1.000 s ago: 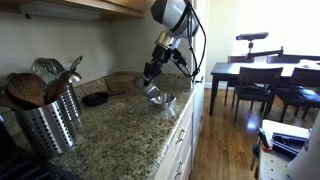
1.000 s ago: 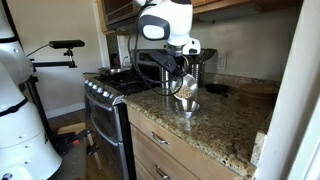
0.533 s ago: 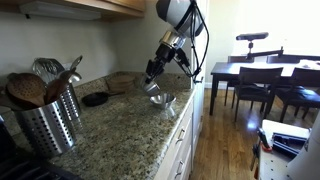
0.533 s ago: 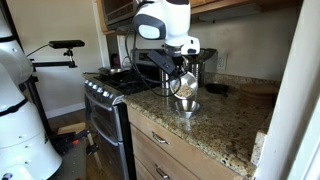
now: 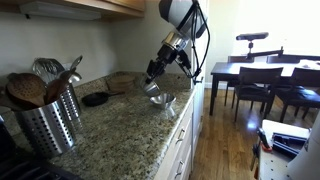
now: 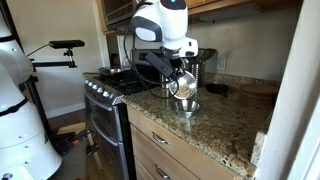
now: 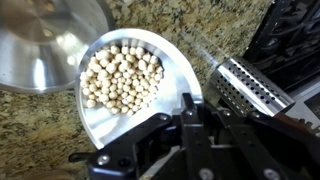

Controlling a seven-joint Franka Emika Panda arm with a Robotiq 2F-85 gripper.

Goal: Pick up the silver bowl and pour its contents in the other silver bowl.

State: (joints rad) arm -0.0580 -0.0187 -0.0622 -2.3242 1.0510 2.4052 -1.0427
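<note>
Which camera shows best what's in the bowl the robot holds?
The wrist view: it looks straight into the bowl, showing pale round beans. In the first exterior view the bowl is a tiny shiny shape, its contents unreadable; in the second the beans can be seen, but smaller.

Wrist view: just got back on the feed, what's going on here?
The gripper is clamped on the rim of the silver bowl, holding it above the granite counter with a load of small beige balls inside. The other silver bowl sits on the counter right beside it, and a few balls lie in the part in view. Those balls are outside the held bowl, so the pour has begun.
</note>
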